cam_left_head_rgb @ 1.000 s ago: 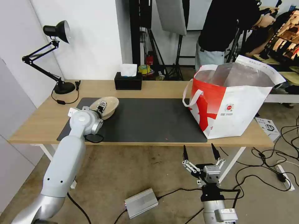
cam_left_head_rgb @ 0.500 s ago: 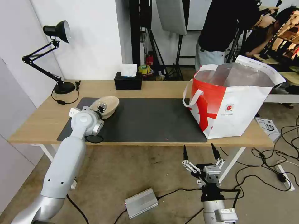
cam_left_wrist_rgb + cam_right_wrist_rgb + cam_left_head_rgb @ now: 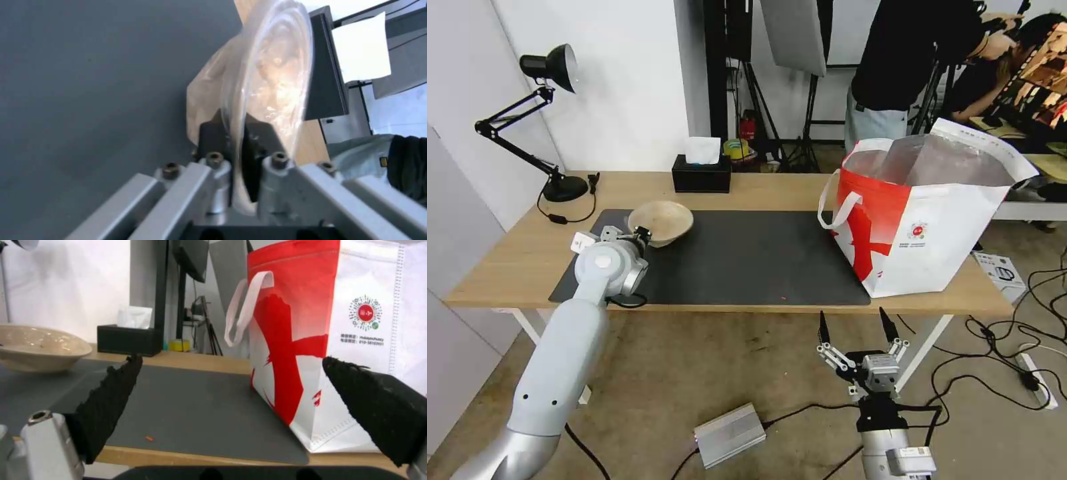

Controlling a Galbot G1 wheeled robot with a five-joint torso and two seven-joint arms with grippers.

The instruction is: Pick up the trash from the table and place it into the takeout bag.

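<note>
A beige pulp bowl (image 3: 662, 221) rests on the left part of the dark mat (image 3: 740, 257) on the light-wood table (image 3: 774, 187). My left gripper (image 3: 642, 233) is shut on the bowl's near rim; the left wrist view shows the rim (image 3: 236, 140) pinched between the black pads (image 3: 212, 135). The bowl (image 3: 38, 346) also appears in the right wrist view, level and on the mat. The takeout bag (image 3: 924, 220) stands open at the table's right end, foil lining visible. My right gripper (image 3: 854, 327) is open below the table's front edge, near the bag (image 3: 329, 340).
A black tissue box (image 3: 701, 173) sits at the back centre and a black desk lamp (image 3: 554, 187) at the back left. A tiny red scrap (image 3: 784, 297) lies on the mat's front. Cables and a silver box (image 3: 730, 433) lie on the floor.
The left gripper has closed on the bowl, now slightly further right; the bowl has levelled from a tilt. The right arm has not moved.
</note>
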